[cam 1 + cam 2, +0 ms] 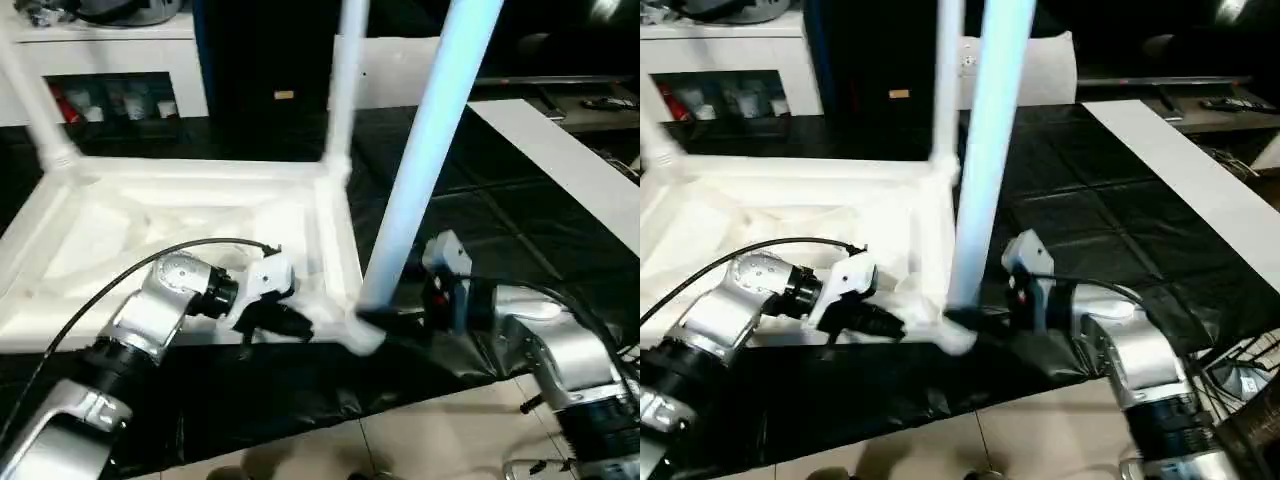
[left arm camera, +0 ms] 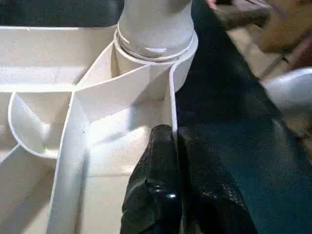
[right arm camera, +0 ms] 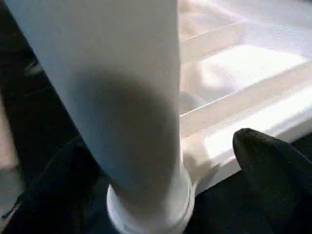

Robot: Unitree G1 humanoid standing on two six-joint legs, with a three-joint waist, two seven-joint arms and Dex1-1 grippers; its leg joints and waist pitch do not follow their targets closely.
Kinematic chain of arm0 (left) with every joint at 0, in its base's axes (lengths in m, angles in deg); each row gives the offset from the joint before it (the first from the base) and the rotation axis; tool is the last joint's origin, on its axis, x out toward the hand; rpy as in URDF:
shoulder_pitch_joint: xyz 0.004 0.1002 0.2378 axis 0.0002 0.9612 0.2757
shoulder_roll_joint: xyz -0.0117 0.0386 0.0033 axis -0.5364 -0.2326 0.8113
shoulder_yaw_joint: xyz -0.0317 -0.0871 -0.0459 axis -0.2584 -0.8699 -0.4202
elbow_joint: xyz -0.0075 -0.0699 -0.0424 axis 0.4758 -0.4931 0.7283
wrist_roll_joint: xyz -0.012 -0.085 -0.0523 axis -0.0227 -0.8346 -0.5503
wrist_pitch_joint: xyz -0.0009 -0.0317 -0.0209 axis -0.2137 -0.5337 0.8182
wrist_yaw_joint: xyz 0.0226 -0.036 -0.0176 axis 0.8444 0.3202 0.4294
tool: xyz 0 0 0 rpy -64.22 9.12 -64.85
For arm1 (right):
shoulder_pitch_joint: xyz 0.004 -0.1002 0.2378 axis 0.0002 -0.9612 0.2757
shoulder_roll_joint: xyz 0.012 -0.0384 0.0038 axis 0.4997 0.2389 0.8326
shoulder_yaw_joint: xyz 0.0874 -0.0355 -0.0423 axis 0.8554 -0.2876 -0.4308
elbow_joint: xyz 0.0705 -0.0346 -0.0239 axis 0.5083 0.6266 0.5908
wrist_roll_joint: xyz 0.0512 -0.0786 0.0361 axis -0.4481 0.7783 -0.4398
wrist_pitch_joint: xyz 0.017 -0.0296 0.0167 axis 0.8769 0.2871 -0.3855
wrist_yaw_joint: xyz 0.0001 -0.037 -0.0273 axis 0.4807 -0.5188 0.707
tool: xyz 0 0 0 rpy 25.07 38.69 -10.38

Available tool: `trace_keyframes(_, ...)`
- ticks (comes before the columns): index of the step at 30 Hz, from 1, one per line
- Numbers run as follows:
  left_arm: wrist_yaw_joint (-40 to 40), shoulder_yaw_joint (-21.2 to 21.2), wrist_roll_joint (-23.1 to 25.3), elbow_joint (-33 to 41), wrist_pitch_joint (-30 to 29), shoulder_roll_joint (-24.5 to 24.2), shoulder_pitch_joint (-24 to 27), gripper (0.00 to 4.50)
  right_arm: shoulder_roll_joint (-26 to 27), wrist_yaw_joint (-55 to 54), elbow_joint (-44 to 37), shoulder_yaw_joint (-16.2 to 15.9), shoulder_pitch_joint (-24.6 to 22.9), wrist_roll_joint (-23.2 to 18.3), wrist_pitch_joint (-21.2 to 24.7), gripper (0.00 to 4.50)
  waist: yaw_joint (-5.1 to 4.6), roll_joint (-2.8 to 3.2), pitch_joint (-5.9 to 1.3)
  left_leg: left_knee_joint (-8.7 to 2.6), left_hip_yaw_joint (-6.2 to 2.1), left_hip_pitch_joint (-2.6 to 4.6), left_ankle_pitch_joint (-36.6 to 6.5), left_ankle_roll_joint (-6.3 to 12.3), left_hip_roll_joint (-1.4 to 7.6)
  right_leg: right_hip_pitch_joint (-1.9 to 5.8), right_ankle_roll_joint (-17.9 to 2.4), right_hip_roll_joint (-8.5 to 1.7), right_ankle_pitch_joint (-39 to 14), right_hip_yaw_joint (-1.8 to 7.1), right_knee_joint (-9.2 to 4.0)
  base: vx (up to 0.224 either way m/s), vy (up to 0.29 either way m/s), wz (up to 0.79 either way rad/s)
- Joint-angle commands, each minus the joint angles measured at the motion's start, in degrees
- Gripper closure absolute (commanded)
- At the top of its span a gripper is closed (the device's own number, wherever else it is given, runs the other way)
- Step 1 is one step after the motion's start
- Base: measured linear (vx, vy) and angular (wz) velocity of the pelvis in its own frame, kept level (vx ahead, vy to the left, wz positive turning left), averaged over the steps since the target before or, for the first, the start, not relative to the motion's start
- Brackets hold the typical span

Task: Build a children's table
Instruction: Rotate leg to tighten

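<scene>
The white tabletop (image 1: 180,230) lies upside down on a black sheet, ribbed underside up. Three white legs stand in its corner sockets: far left (image 1: 35,100), far right (image 1: 343,90) and near right (image 1: 425,160). My left gripper (image 1: 290,322) is shut on the tabletop's thin rim wall just beside the near right socket; in the left wrist view its fingers (image 2: 161,161) pinch that wall. My right gripper (image 1: 385,320) sits at the base of the near right leg (image 3: 126,97), open, with one finger (image 3: 273,165) standing off the leg.
A white cabinet (image 1: 110,60) with a shelf of items stands behind the tabletop. A long white board (image 1: 560,150) lies on the black sheet (image 1: 480,220) at the right. Tiled floor (image 1: 450,440) begins at the sheet's near edge. A person's hand (image 2: 287,24) shows beyond the corner.
</scene>
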Motion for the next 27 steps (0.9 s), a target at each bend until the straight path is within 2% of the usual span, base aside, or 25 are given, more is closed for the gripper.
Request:
trace_keyframes(1,-3.62,1.89,-0.64,1.04,2.54,0.39,-2.22,4.5,-1.28,3.04,0.89,-0.61,0.42,-0.71,-1.36,0.02,-0.28,0.04,-3.78,-4.07,0.67,0.01,-10.38,3.04,1.08,3.59,-7.53,-3.8,-20.69,3.2,-4.32,0.0,0.0,0.0)
trace_keyframes(2,-4.43,2.25,-0.53,0.7,3.27,0.24,-2.47,4.5,-1.77,4.23,1.27,-1.0,0.6,-0.78,-1.68,0.18,-0.25,0.19,-3.79,-4.05,0.66,-0.06,-10.23,3.05,1.02,3.63,-7.58,-3.8,-20.55,3.18,-4.3,0.0,0.0,0.0)
trace_keyframes(5,-5.86,2.87,-0.52,0.25,4.19,-0.02,-2.78,4.5,-2.69,6.53,1.54,-1.87,0.8,-1.11,-1.88,0.18,-0.27,0.0,-3.88,-3.99,0.7,-0.02,-9.85,3.05,1.08,3.62,-7.77,-3.79,-20.0,3.19,-4.25,0.0,0.0,0.0)
trace_keyframes(11,-9.58,4.49,-0.65,-0.29,6.05,-0.08,-3.51,4.5,-3.3,10.63,2.17,-3.24,1.66,-2.37,-1.79,0.82,0.0,-0.04,-3.89,-3.93,0.72,-0.09,-9.73,3.33,1.08,3.68,-7.69,-3.8,-20.93,3.06,-4.29,0.0,0.0,0.0)
trace_keyframes(13,-9.96,4.72,-0.67,-0.34,6.24,-0.02,-3.58,4.5,-3.2,11.21,2.08,-3.45,1.72,-2.62,-1.45,0.94,0.07,0.12,-3.92,-3.9,0.7,-0.1,-9.5,3.15,1.06,3.67,-7.59,-3.77,-20.93,3.05,-4.24,0.0,0.0,0.0)
trace_keyframes(14,-9.96,4.72,-0.67,-0.34,6.24,-0.02,-3.58,4.5,-3.2,11.21,2.08,-3.45,1.72,-2.62,-1.45,0.94,0.05,0.08,-3.92,-3.91,0.71,-0.1,-9.49,3.15,1.08,3.68,-7.6,-3.75,-20.81,3.04,-4.29,0.0,0.0,0.0)
trace_keyframes(16,-10.18,4.81,-0.56,-0.51,6.47,0.08,-3.67,4.5,-3.32,12.16,1.93,-3.76,1.7,-3.12,-0.76,1.24,0.11,0.02,-3.96,-3.89,0.72,-0.13,-9.43,3.07,1.09,3.69,-7.74,-3.68,-20.32,3.02,-4.2,0.0,0.0,0.0)
trace_keyframes(21,-10.31,4.97,-0.38,-1.83,7.49,0.14,-4.24,4.5,-3.92,13.63,1.74,-4.43,1.56,-3.87,0.04,1.68,0.22,0.09,-3.95,-3.9,0.71,-0.07,-9.51,3.04,1.05,3.7,-7.58,-3.66,-20.8,2.97,-4.26,0.0,0.0,0.0)
trace_keyframes(27,-10.28,4.98,-0.44,-1.64,7.38,0.13,-3.98,4.5,-3.82,14.09,1.43,-4.7,1.44,-4.17,0.51,2.06,0.3,-0.01,-3.98,-3.86,0.72,-0.12,-9.36,2.93,1.07,3.68,-7.23,-3.69,-21.33,2.94,-4.3,0.0,0.0,0.0)
